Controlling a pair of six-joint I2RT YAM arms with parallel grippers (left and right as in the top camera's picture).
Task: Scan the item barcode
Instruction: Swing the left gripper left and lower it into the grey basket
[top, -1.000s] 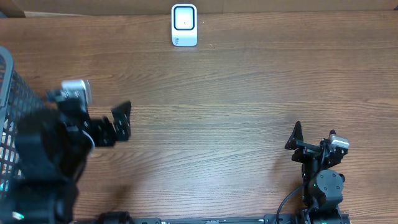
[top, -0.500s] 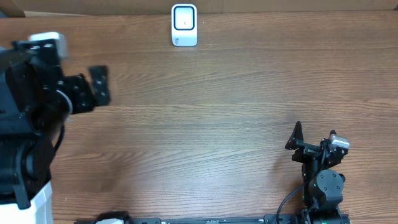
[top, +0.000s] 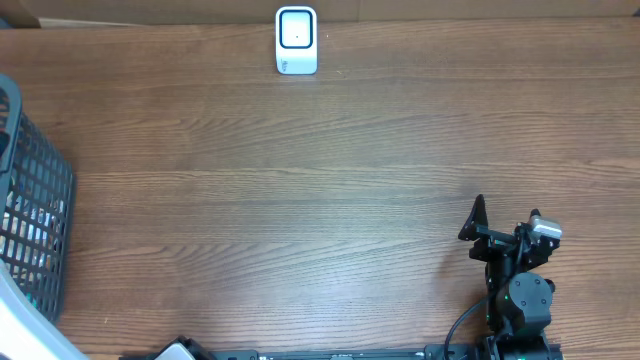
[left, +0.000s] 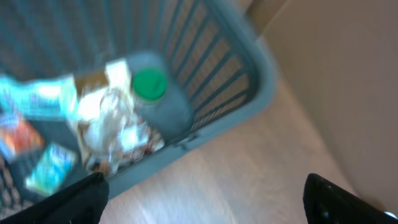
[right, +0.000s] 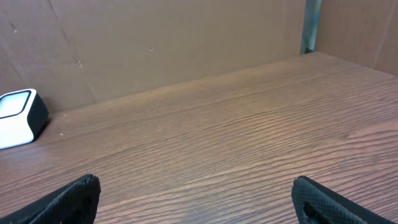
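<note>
The left gripper (left: 208, 202), jaws wide and empty, hung above the basket (left: 264, 65) at the worktop's (top: 350, 200) left edge, a green-capped bottle (left: 150, 85) inside below it; the right gripper (right: 196, 199) also gaped empty.

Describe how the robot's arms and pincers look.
The right arm is black with a silver camera block, a green light and a black cable looping at its base. The right pincer and left pincer have matte black tapered fingers.

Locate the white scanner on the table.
Overhead, the scanner stands at the far edge of the table, slightly left of centre, near the cardboard wall.
</note>
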